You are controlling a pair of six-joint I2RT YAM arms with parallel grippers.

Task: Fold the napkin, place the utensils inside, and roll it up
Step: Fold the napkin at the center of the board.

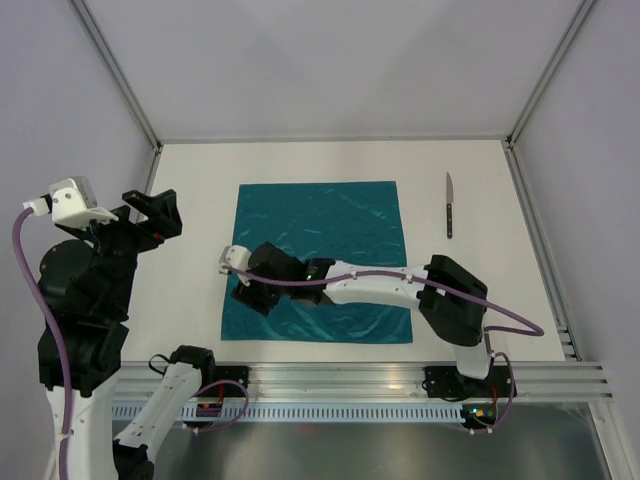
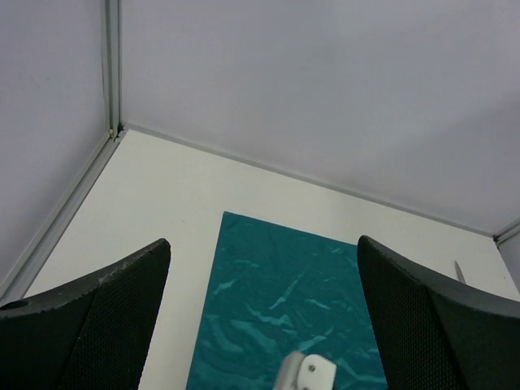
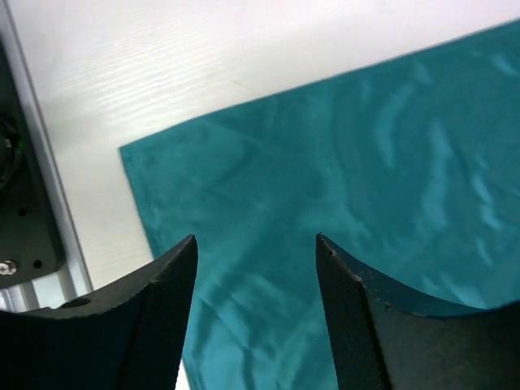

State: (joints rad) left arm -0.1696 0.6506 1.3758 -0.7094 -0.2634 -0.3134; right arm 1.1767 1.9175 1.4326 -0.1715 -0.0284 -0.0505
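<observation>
Your right gripper (image 3: pixel 256 258) stands part-open and empty over the near-left corner of the napkin (image 1: pixel 330 230). Left gripper (image 2: pixel 264 248) is wide, left of the napkin. The knife (image 1: pixel 449 205) lies right of the napkin. Risk: the thin cloth slips from a shallow pinch.

A robotics lab cell, this was: a flat white tabletop (image 1: pixel 480 180) boxed in by plain pale wall panels (image 1: pixel 330 60) on bare aluminium corner posts (image 1: pixel 115 70), a slotted aluminium rail (image 1: pixel 350 378) along the near edge, purple cables (image 1: pixel 515 318) trailing off bolted arm bases (image 1: pixel 455 385).
</observation>
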